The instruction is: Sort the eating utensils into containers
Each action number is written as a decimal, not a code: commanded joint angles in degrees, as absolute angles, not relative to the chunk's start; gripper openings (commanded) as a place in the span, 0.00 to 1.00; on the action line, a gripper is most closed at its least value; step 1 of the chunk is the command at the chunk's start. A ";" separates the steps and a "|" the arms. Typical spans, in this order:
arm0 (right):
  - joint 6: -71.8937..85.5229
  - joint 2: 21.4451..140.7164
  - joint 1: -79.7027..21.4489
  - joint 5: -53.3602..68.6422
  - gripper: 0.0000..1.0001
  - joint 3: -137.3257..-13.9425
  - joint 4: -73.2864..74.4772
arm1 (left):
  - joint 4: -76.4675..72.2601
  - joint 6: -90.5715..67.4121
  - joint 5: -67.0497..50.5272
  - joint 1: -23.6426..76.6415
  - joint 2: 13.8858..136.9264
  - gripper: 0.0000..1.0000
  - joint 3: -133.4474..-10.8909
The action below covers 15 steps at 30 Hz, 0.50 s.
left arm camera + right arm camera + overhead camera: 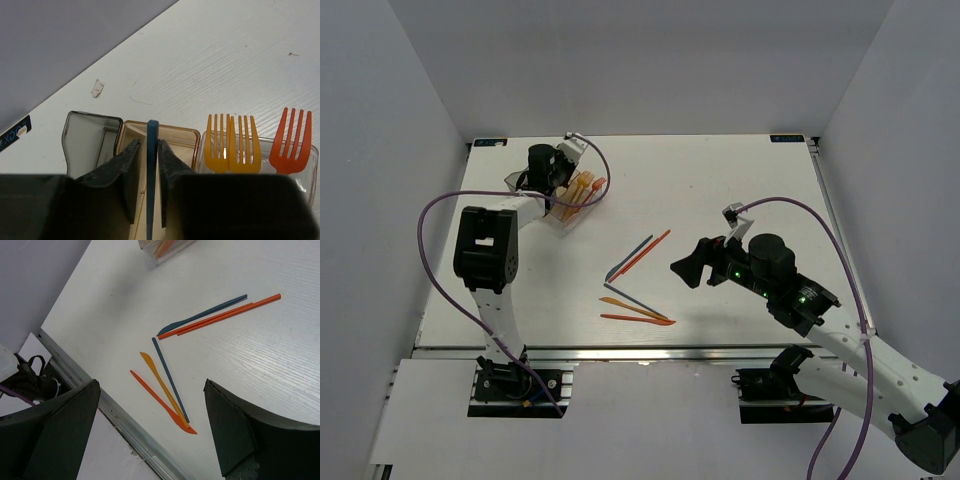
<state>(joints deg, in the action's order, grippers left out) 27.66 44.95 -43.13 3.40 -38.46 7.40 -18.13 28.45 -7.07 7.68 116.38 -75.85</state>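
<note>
your left gripper is releasing the slim dark blue plastic utensil above the amber translucent bin, so you should be letting it drop straight inside, not drifting toward the orange plastic forks.

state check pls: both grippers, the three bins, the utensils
left gripper: opening around blue utensil, over amber bin
blue utensil: upright between the fingers, being released
right gripper: open, empty, above loose utensils
grey bin: upright, no utensil visible inside
amber bin: upright, contents mostly hidden by gripper
clear bin: upright, holds the forks
forks: three, tines up, sorted
loose utensils: about six, lying flat, unsorted
</note>
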 commanded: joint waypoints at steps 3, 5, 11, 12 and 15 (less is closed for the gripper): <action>27.42 43.68 -43.15 3.25 0.89 -39.46 5.98 | -20.30 27.25 -7.82 7.82 111.10 0.40 -74.18; 27.25 43.59 -43.15 2.99 0.89 -39.38 5.98 | -20.48 26.72 -7.65 7.82 110.48 0.46 -74.00; 25.58 45.78 -43.15 2.11 0.89 -38.85 4.93 | -21.35 21.81 -4.93 7.82 107.94 0.66 -76.11; 24.01 47.79 -43.15 2.37 0.89 -38.67 4.57 | -20.92 20.23 -4.31 7.82 106.36 0.69 -76.72; 19.79 56.46 -43.15 6.13 0.89 -39.46 3.51 | -17.34 12.35 -0.10 7.91 102.94 0.98 -81.72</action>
<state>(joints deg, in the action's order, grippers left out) 24.71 49.41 -43.13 3.44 -38.46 5.78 -17.87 21.06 -4.14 7.68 111.26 -75.68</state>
